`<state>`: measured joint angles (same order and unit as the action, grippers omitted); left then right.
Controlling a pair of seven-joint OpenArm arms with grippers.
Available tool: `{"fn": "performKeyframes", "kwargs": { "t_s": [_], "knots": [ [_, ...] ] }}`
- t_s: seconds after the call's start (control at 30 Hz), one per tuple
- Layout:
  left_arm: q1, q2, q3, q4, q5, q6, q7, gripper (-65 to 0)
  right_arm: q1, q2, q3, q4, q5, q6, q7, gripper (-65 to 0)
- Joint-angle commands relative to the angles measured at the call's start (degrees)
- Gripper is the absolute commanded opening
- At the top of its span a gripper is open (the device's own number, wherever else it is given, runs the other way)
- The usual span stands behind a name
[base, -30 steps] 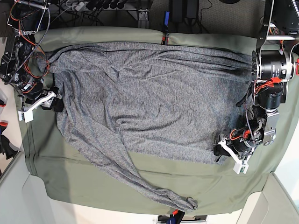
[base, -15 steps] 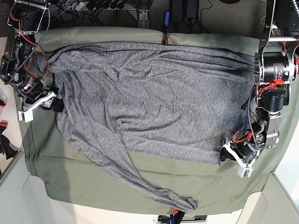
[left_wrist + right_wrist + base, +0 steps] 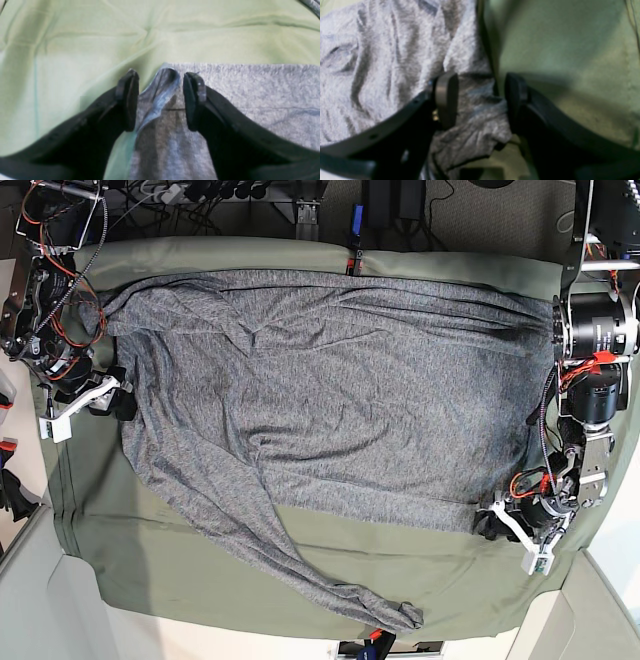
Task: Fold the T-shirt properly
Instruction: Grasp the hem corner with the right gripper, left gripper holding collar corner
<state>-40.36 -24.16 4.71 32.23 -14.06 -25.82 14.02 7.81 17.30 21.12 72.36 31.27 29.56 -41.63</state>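
Though rumpled, one T-shirt (image 3: 320, 400) (one cloth (image 3: 200, 580))

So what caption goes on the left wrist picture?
Open left hand straddling a corner of the grey T-shirt on the green cloth.

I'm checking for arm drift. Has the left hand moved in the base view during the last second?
Yes. The left hand has slid toward the table cloth's near edge and outward, past the T-shirt's hem corner.
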Motion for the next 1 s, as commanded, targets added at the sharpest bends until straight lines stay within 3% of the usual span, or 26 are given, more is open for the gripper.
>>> {"fn": "performKeyframes", "kwargs": {
  "t_s": [0.0,0.17,0.3,0.47,0.53,0.63,0.7,0.97],
  "knots": [
    [-2.0,-0.7,-0.1,1.1,-0.2,1.3,-2.1,-33.3,1.0,0.8,0.1,0.7,0.6,0.3,0.5,-34.4],
    [-1.3,-0.7,-0.1,1.0,0.0,1.5,-2.7,-33.3,1.0,0.7,0.1,0.7,0.7,0.3,0.5,-34.4],
    [-0.3,-0.7,0.0,0.9,0.0,-2.5,-3.5,-33.2,1.0,0.7,0.1,0.7,0.7,0.3,0.4,-34.4],
    [0.9,-0.8,4.9,0.5,2.7,-4.5,-7.4,-32.8,1.0,0.8,0.1,0.7,0.7,0.3,0.2,-34.4],
    [1.2,-0.8,8.5,0.5,5.9,-4.2,-10.7,-29.3,1.0,0.8,0.1,0.7,0.7,0.3,0.2,-34.4],
    [1.4,-0.8,12.7,0.5,7.7,0.9,-12.9,-28.9,1.0,0.8,0.1,0.7,0.7,0.3,-0.5,-34.4],
    [1.3,-0.8,13.8,0.5,7.7,2.3,-13.4,-28.9,0.9,0.8,0.1,0.7,0.7,0.3,-0.9,-34.4],
    [1.2,-0.9,13.7,1.1,9.9,2.3,-13.9,-28.9,0.9,0.8,0.1,0.7,0.6,0.3,-0.8,-34.4]
  ]
}}
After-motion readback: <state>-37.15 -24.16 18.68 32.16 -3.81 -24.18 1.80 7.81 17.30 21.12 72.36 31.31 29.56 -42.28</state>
